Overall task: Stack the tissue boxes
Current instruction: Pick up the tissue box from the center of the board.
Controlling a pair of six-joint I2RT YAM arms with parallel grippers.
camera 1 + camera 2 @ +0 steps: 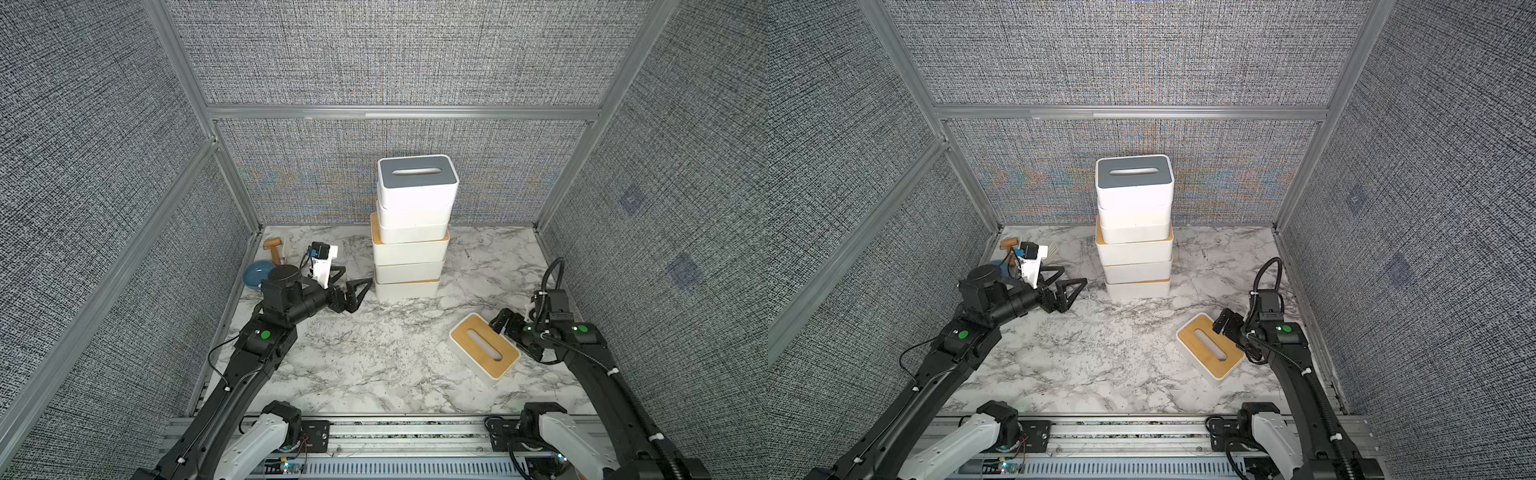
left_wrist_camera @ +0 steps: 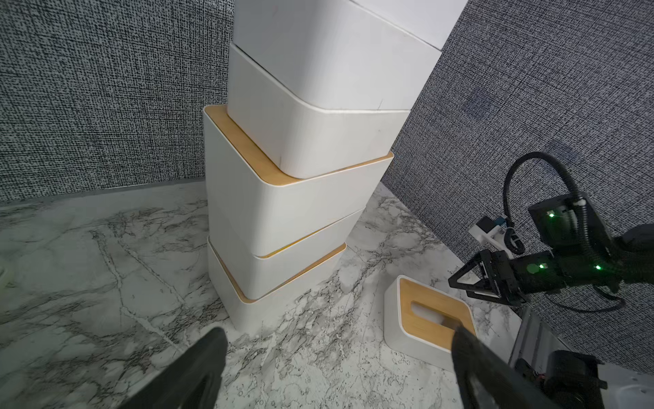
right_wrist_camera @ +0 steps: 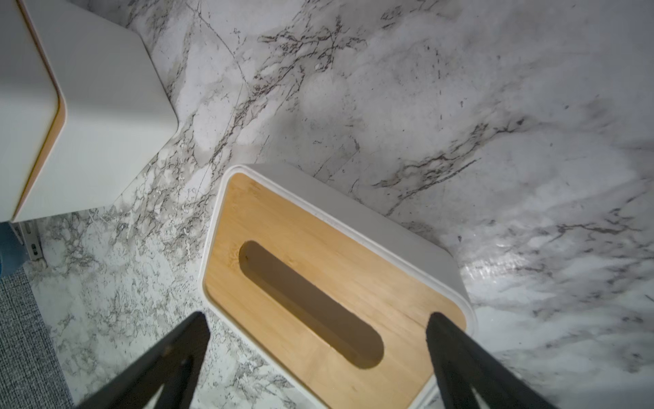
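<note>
Several white tissue boxes stand in a stack (image 1: 411,249) (image 1: 1133,249) (image 2: 300,198) toward the back of the table, slightly askew, with a grey lid (image 1: 417,171) on top. A loose tissue box (image 1: 484,351) (image 1: 1209,347) (image 2: 428,311) (image 3: 318,248) with a tan bamboo lid lies at an angle on the right. My left gripper (image 1: 356,277) (image 1: 1074,275) (image 2: 338,331) is open and empty, raised and just left of the stack's middle, not touching it. My right gripper (image 1: 505,332) (image 1: 1221,322) (image 3: 317,315) hangs open over the loose box's right end, one finger past its edge.
A blue bowl (image 1: 254,275) and a wooden-handled brush (image 1: 274,247) sit in the back left corner, behind my left arm. Grey fabric walls close off three sides. A metal rail (image 1: 407,432) runs along the front of the marble table (image 1: 374,365).
</note>
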